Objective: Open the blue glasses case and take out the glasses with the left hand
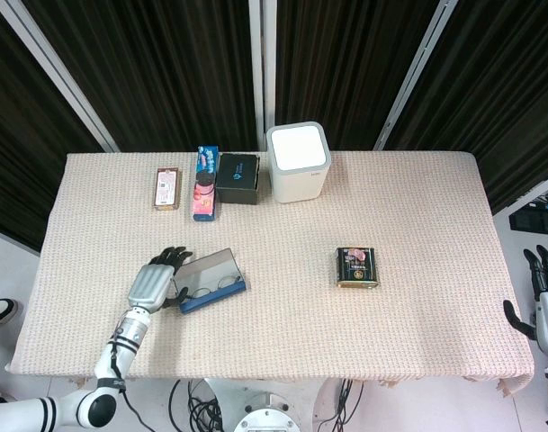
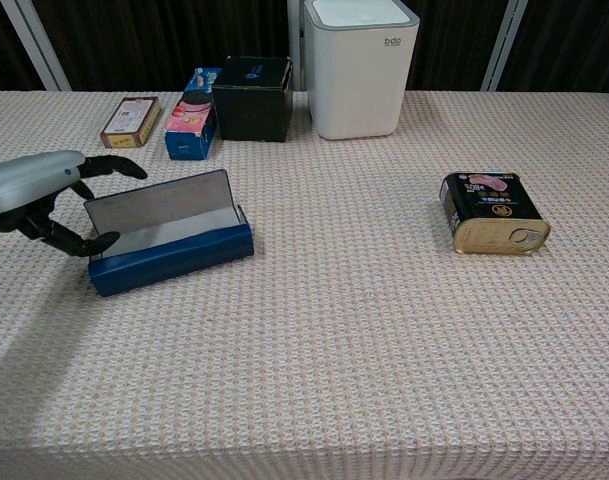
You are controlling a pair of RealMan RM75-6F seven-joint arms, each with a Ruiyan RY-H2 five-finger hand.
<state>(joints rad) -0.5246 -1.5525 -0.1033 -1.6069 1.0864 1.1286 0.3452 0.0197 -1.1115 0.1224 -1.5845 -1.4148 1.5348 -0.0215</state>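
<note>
Left of the counter's [image 1: 417, 180] centre, one blue glasses case [image 1: 206, 282] lies open, grey-lined lid raised, one pair of glasses [image 1: 211, 288] inside. The left hand [image 1: 157, 282] has its fingers [image 2: 119, 166] spread at the lid; the right hand [image 1: 543, 301] hangs open off the right edge.

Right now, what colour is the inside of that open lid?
Pale grey; the lid shows best in the chest view.

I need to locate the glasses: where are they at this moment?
In the head view the glasses lie inside the open blue glasses case, left of the table's centre, right beside the left hand.
</note>
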